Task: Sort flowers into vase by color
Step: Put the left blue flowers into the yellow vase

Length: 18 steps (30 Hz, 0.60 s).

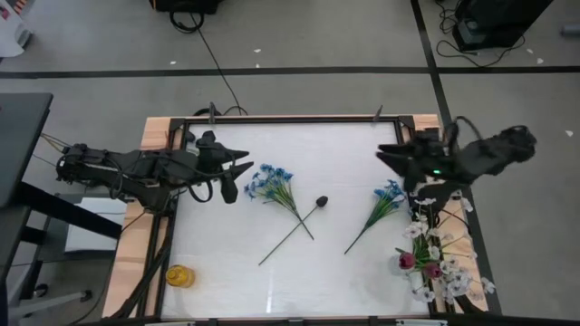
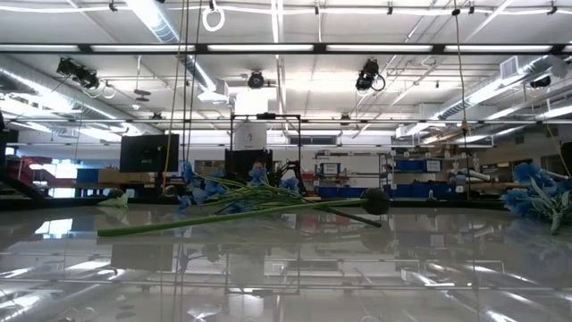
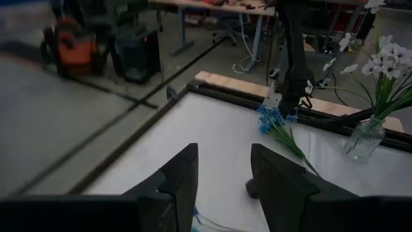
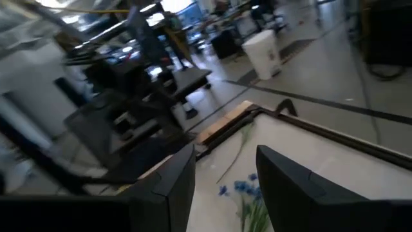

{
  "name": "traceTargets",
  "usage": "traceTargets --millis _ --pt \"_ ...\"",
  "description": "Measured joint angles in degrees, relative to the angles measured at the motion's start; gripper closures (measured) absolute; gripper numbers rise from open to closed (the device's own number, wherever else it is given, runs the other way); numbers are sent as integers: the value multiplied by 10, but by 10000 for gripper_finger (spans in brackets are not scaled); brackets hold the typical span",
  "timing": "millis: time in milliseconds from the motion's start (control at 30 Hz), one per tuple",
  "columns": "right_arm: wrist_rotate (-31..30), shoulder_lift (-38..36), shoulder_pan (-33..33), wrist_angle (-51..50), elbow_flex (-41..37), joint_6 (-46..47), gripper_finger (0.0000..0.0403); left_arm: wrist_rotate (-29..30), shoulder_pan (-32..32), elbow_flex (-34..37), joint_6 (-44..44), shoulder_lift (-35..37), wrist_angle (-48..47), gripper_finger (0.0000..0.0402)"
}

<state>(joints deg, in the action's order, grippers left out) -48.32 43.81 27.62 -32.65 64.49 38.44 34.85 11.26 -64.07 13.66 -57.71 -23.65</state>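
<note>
Two blue bunches lie loose on the white table in the high view: one blue bunch just beside my left gripper, and a second blue bunch near my right gripper. One stem with a blackish bud crosses the stem of the first bunch. At the right edge stands the glass vase, holding white sprays and two dark red tulip buds. A small yellow object sits at the near left corner; I cannot tell what it is.

From the low view I see the blackish bud lying flat with its long green stem, the first blue bunch behind it, and the second blue bunch at the right edge. No gripper shows here.

My left wrist view shows my left fingers spread apart and holding nothing, above the table. Farther off are the second bunch and the vase.

My right wrist view shows my right fingers also apart and empty, with the first blue bunch ahead.

I judge the step is to pick a blue bunch. To do it well, I should descend over the thin stem, not the blossoms, with the jaws set across it, and away from the crossing point so the bud stem is not dragged.
</note>
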Motion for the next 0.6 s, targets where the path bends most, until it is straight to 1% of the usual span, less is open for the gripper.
traceTargets --millis 67,167,300,400,433,500,567,600 --pt "31 31 -48 26 0 7 231 0 -5 0 -32 0 27 253" --pt "87 81 -118 56 0 40 231 0 -5 0 -53 0 48 253" --pt "157 151 -190 80 0 94 231 0 -5 0 -53 0 58 253" --pt "206 200 -237 74 0 132 233 0 -5 0 -53 0 58 253" --pt "214 217 -252 67 -1 136 235 0 -5 0 -53 0 58 253" --pt "212 248 -276 43 -1 158 242 0 -5 0 -53 0 59 253" --pt "217 277 -304 22 -1 197 251 0 -5 0 -53 0 59 253" --pt "231 293 -317 15 -1 217 255 0 -5 0 -53 0 59 253"
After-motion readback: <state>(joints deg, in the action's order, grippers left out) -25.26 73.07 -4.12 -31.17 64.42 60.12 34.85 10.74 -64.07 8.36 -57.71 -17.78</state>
